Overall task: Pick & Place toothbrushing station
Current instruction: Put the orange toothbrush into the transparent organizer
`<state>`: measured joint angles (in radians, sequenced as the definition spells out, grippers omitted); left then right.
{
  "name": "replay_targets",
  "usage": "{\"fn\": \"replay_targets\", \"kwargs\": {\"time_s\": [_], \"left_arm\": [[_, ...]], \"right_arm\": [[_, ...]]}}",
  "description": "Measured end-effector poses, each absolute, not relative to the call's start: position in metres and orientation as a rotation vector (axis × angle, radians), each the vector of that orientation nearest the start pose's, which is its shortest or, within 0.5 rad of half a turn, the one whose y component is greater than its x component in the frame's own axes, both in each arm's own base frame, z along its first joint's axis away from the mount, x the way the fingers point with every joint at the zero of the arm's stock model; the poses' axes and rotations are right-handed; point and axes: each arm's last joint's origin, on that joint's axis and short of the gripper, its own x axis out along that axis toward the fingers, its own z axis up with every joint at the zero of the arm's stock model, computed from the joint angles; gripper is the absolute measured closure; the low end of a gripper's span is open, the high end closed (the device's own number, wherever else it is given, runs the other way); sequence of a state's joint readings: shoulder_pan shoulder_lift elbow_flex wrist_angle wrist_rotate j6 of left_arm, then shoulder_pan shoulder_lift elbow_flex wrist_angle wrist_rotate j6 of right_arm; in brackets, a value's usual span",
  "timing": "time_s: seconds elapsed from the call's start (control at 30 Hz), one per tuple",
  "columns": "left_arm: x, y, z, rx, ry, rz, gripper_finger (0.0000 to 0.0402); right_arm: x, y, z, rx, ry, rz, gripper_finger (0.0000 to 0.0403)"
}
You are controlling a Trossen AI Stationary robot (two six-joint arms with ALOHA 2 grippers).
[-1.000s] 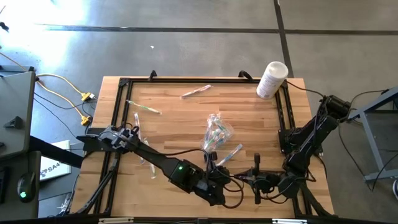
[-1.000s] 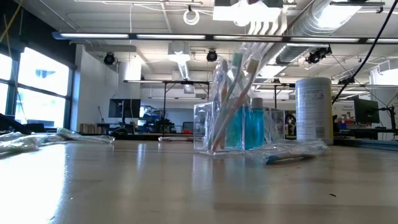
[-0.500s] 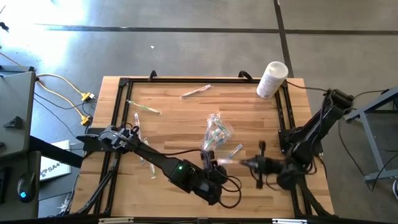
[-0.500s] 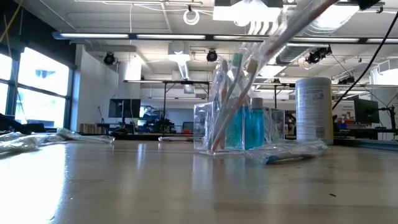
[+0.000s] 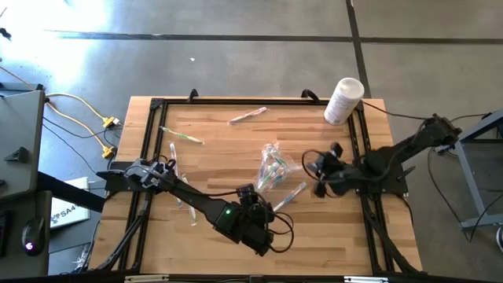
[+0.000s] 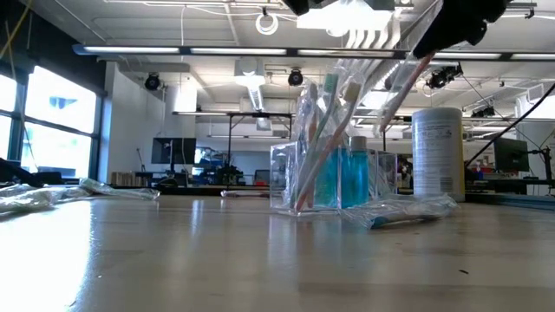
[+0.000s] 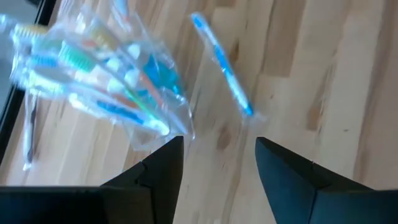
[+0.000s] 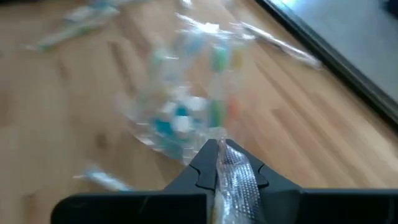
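A clear crinkly bag (image 5: 273, 169) with toothbrushes and teal tubes in it stands upright on the middle of the table (image 5: 220, 157). In the low view the bag (image 6: 325, 147) rests on its bottom edge. My right gripper (image 5: 317, 169) is just right of the bag, raised, and shut on a wrapped toothbrush (image 6: 395, 87). My left gripper (image 7: 217, 155) is open on the near side of the bag (image 7: 106, 74) and points down at the wood. A wrapped blue toothbrush (image 7: 224, 71) lies flat beside the bag. My right gripper pinches the toothbrush's clear crinkly wrapper (image 8: 235, 177) between its two shut fingers, at the toothbrush's upper end. In the low view the toothbrush hangs slanting down from the gripper (image 6: 451, 22). It is clear of the table, beside the bag's top.
A white bottle (image 5: 343, 100) stands at the far right corner. Loose wrapped toothbrushes lie at the far middle (image 5: 247, 115), the far left (image 5: 181, 135) and the left (image 5: 173, 157). A black frame (image 5: 149, 141) runs along the table's edges.
The two grippers were together near the table's near edge. My left gripper has let go of the wrapped toothbrush and tipped down toward the bag. My right gripper, shut on it, has carried it toward the far edge, rolling, to just right of the bag.
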<state>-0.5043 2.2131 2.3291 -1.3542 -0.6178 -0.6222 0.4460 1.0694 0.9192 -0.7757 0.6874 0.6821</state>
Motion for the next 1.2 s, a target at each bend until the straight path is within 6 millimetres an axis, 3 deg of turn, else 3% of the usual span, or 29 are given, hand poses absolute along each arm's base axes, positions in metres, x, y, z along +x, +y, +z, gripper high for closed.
{"fn": "replay_targets", "kwargs": {"time_s": [0.27,0.43,0.9,1.2], "left_arm": [[0.39,-0.207,0.315,0.078,0.967,0.413,0.021],[0.385,-0.217,0.315,0.078,0.961,0.397,0.021],[0.379,-0.227,0.316,0.09,0.953,0.381,0.021],[0.379,-0.227,0.315,0.092,0.956,0.381,0.021]], "right_arm": [[0.206,0.027,0.279,0.217,0.813,-0.562,0.0397],[0.217,0.012,0.268,0.26,0.908,-0.549,0.0397],[0.249,0.0,0.241,0.311,0.997,-0.474,0.0393],[0.25,0.0,0.239,0.329,1.014,-0.452,0.0328]]}}
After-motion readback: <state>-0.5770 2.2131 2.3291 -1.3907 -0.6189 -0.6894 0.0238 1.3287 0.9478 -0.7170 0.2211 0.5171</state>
